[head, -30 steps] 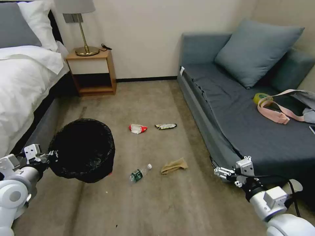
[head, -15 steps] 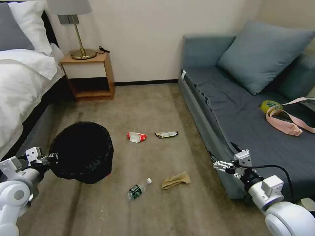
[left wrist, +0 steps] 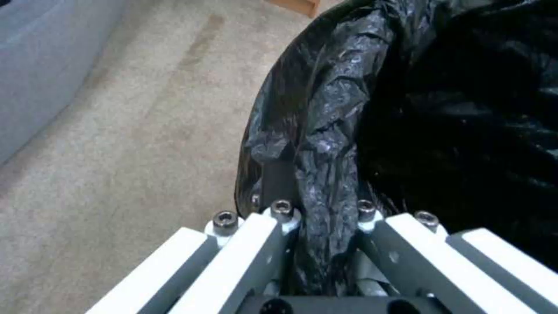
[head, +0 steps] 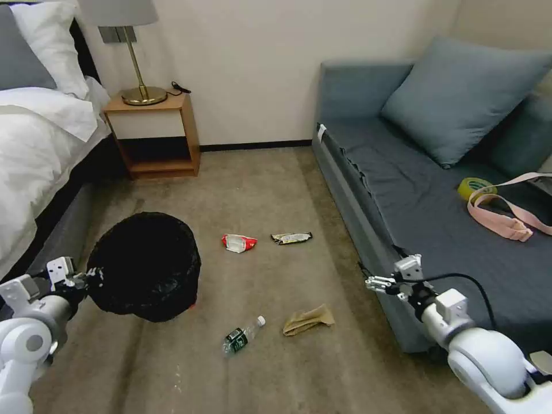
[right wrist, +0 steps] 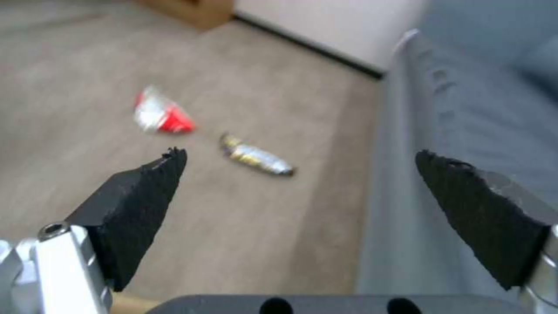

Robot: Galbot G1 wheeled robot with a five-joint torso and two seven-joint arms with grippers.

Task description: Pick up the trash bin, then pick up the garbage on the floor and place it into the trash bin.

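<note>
the left gripper clamps the rim of the round black-bagged trash bin beside the bed; the right gripper hangs wide open at the grey sofa's edge, red-white wrapper and dark-gold wrapper on the carpet ahead.
</note>
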